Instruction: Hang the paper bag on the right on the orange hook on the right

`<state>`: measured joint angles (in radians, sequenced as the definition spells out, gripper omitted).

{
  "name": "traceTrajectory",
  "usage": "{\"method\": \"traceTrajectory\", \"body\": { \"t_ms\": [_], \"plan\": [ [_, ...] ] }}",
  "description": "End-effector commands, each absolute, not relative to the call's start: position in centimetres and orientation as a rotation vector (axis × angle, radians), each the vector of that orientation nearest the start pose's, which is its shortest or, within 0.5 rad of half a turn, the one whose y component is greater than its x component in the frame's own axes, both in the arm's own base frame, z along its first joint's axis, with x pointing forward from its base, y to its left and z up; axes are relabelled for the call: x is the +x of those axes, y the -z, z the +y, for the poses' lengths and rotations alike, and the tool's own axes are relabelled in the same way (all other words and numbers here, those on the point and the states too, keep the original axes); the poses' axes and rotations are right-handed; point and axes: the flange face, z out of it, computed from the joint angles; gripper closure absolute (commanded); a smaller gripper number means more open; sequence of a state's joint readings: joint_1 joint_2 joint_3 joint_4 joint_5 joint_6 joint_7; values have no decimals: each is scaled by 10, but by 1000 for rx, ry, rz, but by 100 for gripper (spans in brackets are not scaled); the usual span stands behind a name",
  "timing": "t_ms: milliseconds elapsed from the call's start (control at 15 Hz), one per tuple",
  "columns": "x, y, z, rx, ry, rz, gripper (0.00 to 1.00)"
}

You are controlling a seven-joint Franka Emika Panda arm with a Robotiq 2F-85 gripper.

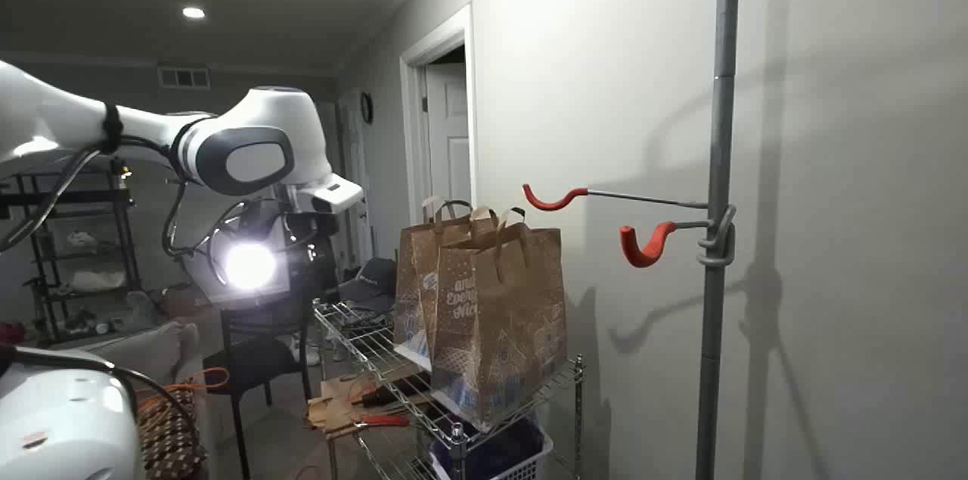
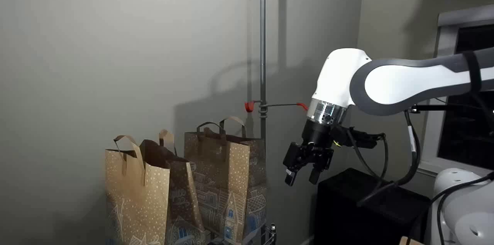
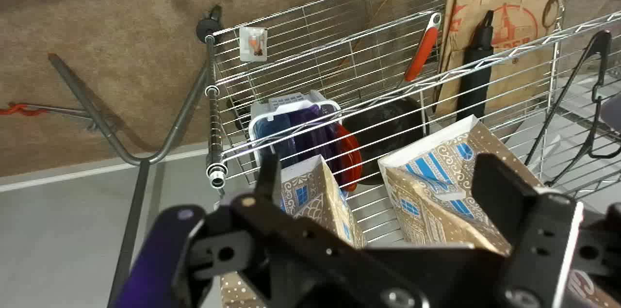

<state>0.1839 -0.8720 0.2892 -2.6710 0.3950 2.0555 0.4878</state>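
The paper bag [image 1: 522, 314] is brown with printed white and blue houses and upright loop handles. It stands nearer the pole, at the right in an exterior view [image 2: 224, 175]; its lower part shows in the wrist view [image 3: 347, 211]. The orange hook [image 1: 556, 202] ends a long thin rod above and right of the bag; in an exterior view it shows beside the arm [image 2: 302, 105], its tip not clear. My gripper [image 2: 302, 176] is open and empty, pointing down, apart from the bag. Its open fingers [image 3: 378, 172] frame the wrist view.
A near-identical bag [image 2: 142, 191] stands beside the first on a wire shelf [image 1: 378, 348]. A short thick orange hook [image 1: 646, 247] sits close to the grey pole [image 1: 718, 276]. A white basket [image 1: 529, 457] is below. A black box [image 2: 362, 206] is beneath the arm.
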Motion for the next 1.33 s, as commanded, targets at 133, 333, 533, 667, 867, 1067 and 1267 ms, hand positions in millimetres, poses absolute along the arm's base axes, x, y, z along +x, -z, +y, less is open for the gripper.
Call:
{"method": "traceTrajectory", "body": {
  "t_ms": [133,333,533,667,867,1067,1267],
  "plan": [
    [277,-501,171,-2875,232,333,0],
    [306,-541,164,-2960,390,249,0],
    [337,-560,149,-3038,464,188,0],
    [361,-562,143,-3057,487,145,0],
    [406,-562,147,-3057,521,-37,0],
    [443,-568,161,-3096,563,-232,0],
    [473,-571,162,-3137,596,-313,0]
  ]
}}
